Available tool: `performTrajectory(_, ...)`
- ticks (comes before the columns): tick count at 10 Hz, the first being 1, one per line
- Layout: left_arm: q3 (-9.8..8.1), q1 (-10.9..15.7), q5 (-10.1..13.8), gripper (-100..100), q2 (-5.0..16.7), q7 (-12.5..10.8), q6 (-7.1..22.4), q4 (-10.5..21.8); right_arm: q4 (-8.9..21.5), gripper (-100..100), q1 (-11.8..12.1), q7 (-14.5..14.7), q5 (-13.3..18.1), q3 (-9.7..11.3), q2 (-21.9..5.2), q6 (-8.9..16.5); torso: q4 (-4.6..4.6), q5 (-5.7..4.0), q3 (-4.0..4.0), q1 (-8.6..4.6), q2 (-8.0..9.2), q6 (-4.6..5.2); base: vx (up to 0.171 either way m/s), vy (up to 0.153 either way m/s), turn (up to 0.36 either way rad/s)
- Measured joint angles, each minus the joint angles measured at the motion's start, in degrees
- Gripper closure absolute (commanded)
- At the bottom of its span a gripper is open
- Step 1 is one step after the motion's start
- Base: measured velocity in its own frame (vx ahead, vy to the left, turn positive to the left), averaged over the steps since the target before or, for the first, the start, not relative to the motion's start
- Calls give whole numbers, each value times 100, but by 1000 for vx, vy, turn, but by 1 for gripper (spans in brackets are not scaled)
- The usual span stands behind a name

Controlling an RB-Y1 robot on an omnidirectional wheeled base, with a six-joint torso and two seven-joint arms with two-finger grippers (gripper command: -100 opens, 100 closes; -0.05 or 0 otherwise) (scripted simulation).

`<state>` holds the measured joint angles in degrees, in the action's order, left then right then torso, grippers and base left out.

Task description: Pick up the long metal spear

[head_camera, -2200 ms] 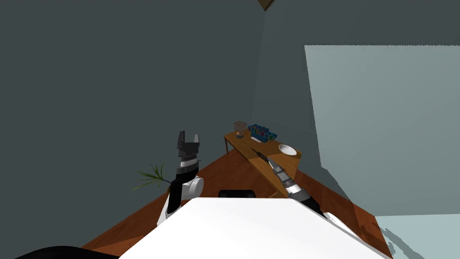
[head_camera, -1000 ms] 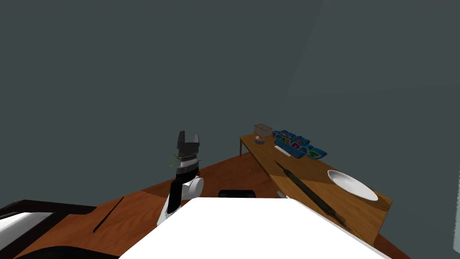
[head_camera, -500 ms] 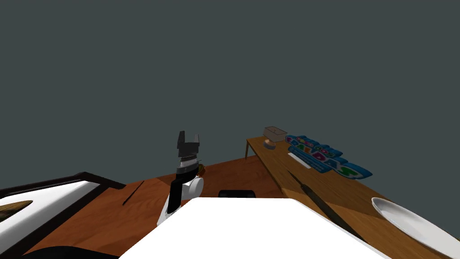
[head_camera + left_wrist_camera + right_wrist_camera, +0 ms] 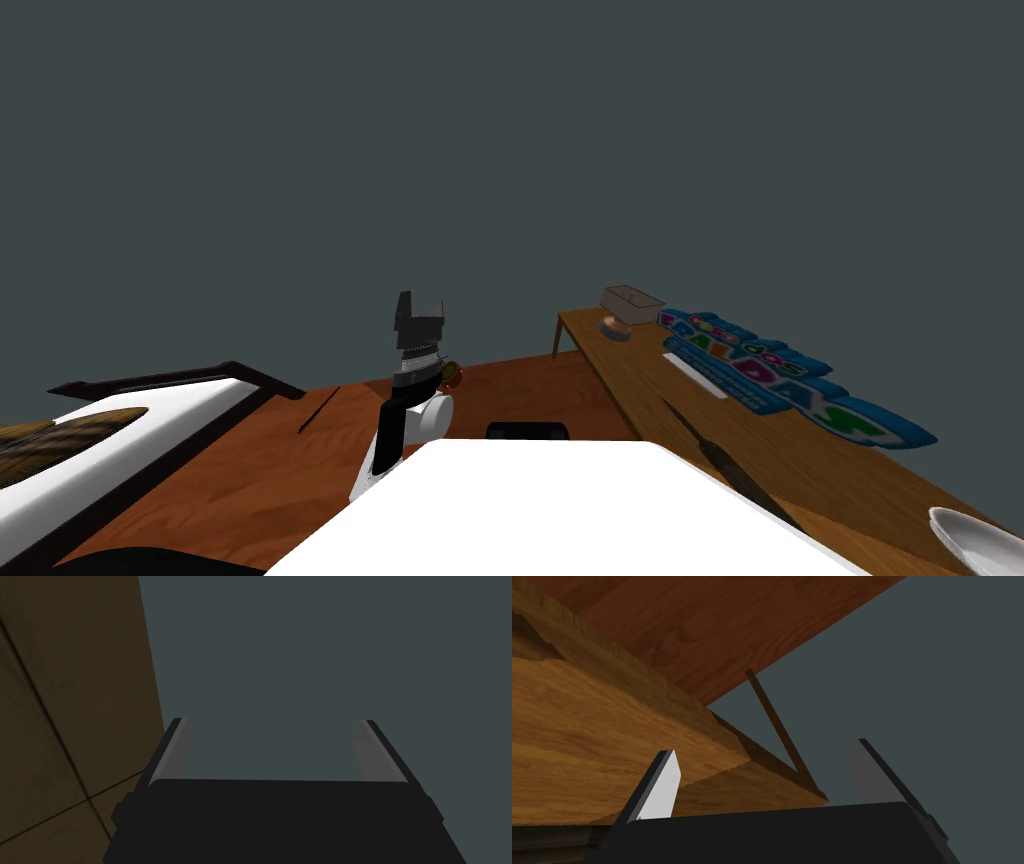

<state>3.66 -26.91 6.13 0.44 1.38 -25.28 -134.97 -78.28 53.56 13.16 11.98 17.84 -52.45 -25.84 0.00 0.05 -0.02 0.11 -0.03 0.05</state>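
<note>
Two released: left gripper, right gripper; dark spear lengthwise on table, tip toward far end.

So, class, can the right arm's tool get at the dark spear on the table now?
Probably, after a move: the right tool, open, is by the table edge, and the spear lies bare on top, nothing over it.
</note>
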Motion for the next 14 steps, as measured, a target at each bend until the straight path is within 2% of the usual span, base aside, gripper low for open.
performTrajectory(1, 0, -1, 0, 0, 0, 0, 0, 0, 190, -100, -23, 32, 18, 48, -45, -8, -1, -1, -3, -1, -4, 3, 88, -3, 246)
performTrajectory(2, 0, 0, 0, 0, 0, 0, 0, 0, 315, -100, 127, 67, 18, 51, -188, -39, -3, 1, -7, 0, -11, 0, 66, -13, 103)
performTrajectory(5, -1, -1, 0, 0, 0, 0, 0, 0, 777, -100, 23, 110, 99, 287, -323, 92, -1, -2, -4, -4, -6, 4, 66, -20, 169)
performTrajectory(6, -1, -1, 0, 0, 0, 0, 0, 0, 895, -100, 64, 123, 115, 351, -417, 131, -2, -1, -5, -5, -7, 1, 66, -27, 113)
performTrajectory(8, -1, -1, 0, 0, 0, 0, 0, 0, 1391, -100, 105, 236, 148, 415, -457, -12, -2, -2, -5, -8, -8, 2, 85, -48, 252)
performTrajectory(9, -1, 0, 0, 0, 1, 0, 0, 0, 1608, -100, 186, 349, 178, 469, -453, -5, -3, -4, -8, -17, -14, -1, 109, -80, 297)
performTrajectory(12, -1, -1, 0, 0, 1, 0, 0, 0, 2326, -100, 68, 449, 258, 809, -544, 39, -5, -7, -14, -27, -23, 2, 96, -91, 193)
performTrajectory(13, -1, -1, 0, 0, 1, 0, 0, 0, 2345, -100, 165, 523, 257, 847, -531, 118, -3, -7, -9, -26, -13, 4, 33, -67, 57)
performTrajectory(14, -1, -1, 0, 0, 1, 0, 0, 0, 2446, -100, 164, 576, 261, 871, -504, 117, 0, -6, -1, -16, -1, 7, 24, -57, 77)
